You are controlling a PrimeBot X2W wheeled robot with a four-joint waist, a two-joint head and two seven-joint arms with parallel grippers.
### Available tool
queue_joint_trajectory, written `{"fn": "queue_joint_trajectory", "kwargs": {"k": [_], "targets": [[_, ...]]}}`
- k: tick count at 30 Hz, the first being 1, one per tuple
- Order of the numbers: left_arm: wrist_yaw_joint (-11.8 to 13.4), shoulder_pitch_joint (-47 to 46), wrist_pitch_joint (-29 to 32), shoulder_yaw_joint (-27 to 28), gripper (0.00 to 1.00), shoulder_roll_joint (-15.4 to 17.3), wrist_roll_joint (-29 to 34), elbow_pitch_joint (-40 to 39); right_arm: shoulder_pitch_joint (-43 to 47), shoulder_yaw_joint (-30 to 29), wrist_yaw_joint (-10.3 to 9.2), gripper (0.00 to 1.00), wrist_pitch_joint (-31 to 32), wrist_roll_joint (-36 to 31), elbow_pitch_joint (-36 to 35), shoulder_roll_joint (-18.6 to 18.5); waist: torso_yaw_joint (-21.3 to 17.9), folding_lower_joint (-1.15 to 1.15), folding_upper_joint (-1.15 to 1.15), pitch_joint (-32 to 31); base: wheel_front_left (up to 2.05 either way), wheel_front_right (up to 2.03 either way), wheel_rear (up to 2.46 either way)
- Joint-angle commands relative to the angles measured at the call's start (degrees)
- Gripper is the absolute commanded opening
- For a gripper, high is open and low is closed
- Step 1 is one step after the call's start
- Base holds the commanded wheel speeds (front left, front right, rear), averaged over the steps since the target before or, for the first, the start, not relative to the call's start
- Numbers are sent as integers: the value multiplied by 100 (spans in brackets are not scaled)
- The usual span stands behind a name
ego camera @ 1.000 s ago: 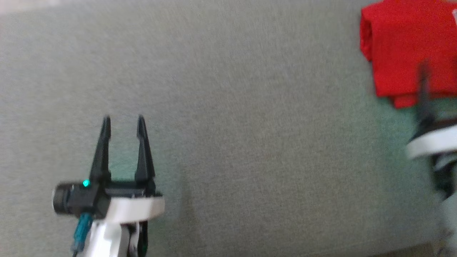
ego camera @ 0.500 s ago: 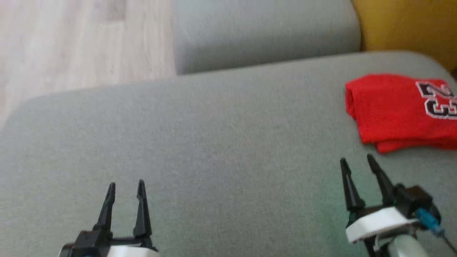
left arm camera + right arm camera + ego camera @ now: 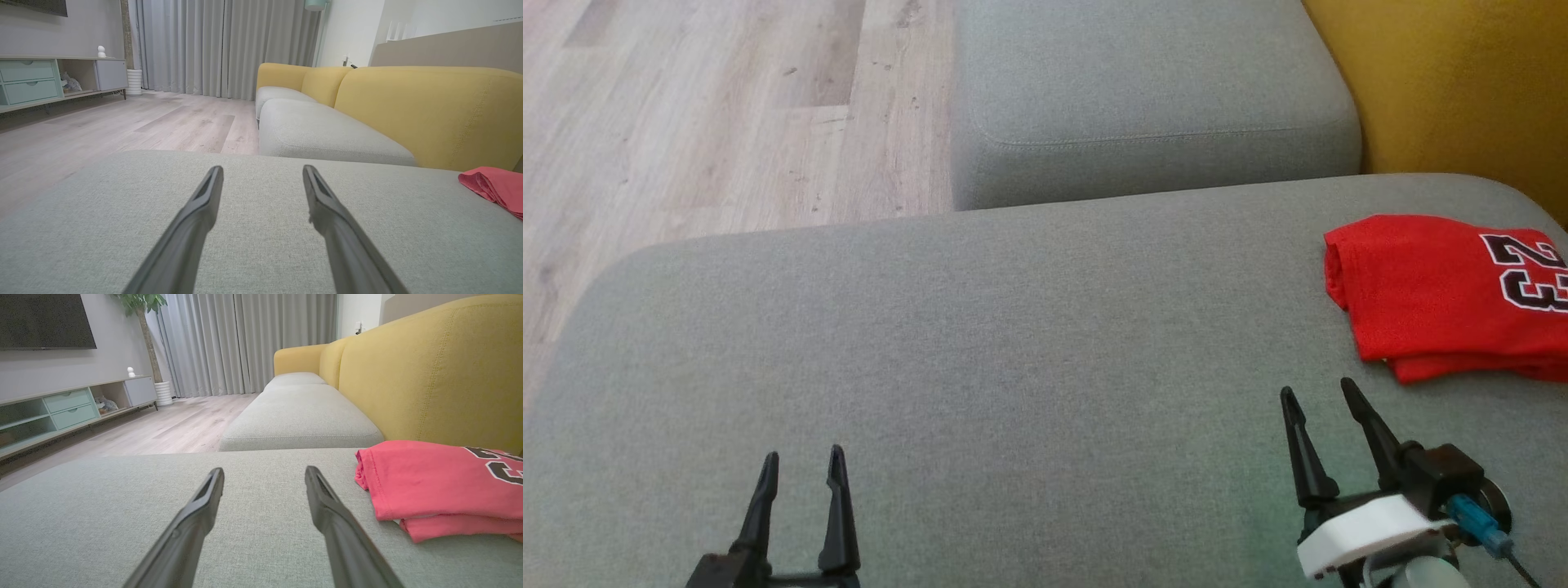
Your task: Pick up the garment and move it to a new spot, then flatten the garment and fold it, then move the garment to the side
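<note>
The garment [image 3: 1437,298] is a red jersey with a black number, folded into a neat stack at the right end of the grey cushion [image 3: 980,343]. It also lies at the right in the right wrist view [image 3: 433,486] and at the far right edge in the left wrist view [image 3: 496,188]. My right gripper [image 3: 1319,394] stands open just in front of and left of the garment, apart from it, with nothing between its fingers. Far to the left, near the cushion's front edge, my left gripper [image 3: 802,456] is open and empty too.
A second grey seat cushion [image 3: 1152,90] lies beyond the one in front of me. The yellow sofa back [image 3: 1454,90] rises behind the garment at the right. Pale wood floor [image 3: 711,114] lies past the cushion's left edge, with a low cabinet [image 3: 45,79] and curtains [image 3: 229,45] farther off.
The head camera has tilted up, so the far cushion, floor and sofa back have come into view. The right gripper has drawn back from the garment's edge and hangs open in front of it.
</note>
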Motion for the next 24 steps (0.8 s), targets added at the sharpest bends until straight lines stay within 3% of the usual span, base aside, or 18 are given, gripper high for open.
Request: {"fn": "queue_joint_trajectory", "kwargs": {"k": [1, 11, 12, 15, 24], "targets": [[-13, -237, -31, 194, 100, -11, 75, -142, -120, 105, 39, 100, -63, -51, -144, 26, 16, 0, 0, -6, 0, 0, 0], [10, -275, -31, 128, 100, -11, 147, -89, -159, 39, 39, 100, -63, -48, -161, 68, -35, 0, 0, 26, 0, 0, 0], [-8, -1, 0, -22, 0, -2, 106, 100, 1, -60, -1, 0, 0, -22, 22, 81, -31, 0, 0, 23, 0, 0, 0], [-7, 122, 6, -22, 0, -4, 96, 478, 172, -30, -5, 0, 20, -12, 385, 88, -32, 1, 0, 24, 0, 0, 0], [-53, -1, 166, 73, 0, -5, -485, 473, 104, -133, -2, 0, 175, 586, 325, 99, -31, 1, 0, 68, 0, 0, 0]]}}
